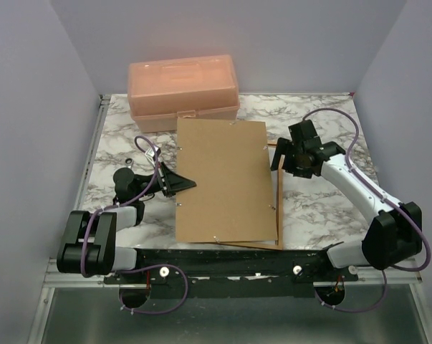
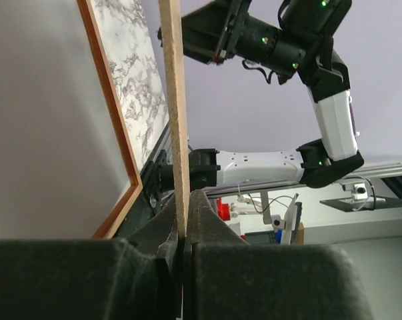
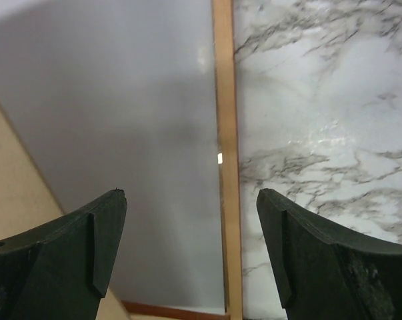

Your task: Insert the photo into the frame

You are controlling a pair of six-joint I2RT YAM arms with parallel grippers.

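L gripper [image 2: 186, 217] pinches the backing board [image 1: 223, 179] edge; R gripper [image 3: 191, 200] spread wide, holding nothing.
You'll see the frame [image 1: 279, 208] flat on the marble table [image 1: 323, 215], centre of top view, mostly under the board. Pale sheet inside it, left half of R wrist view, is prob. the photo [image 3: 121, 100], white side up. Upper centre, top view: peach box [image 1: 183, 89].

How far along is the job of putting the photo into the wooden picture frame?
Done, it seems: a plain white sheet, likely the photo's back, lies inside the thin rectangular wooden frame. In hand: the left gripper is shut on the edge of the flat brown backing board, tilted up over it; the right gripper hangs open above the frame's rail. Remaining: lowering and securing the board.
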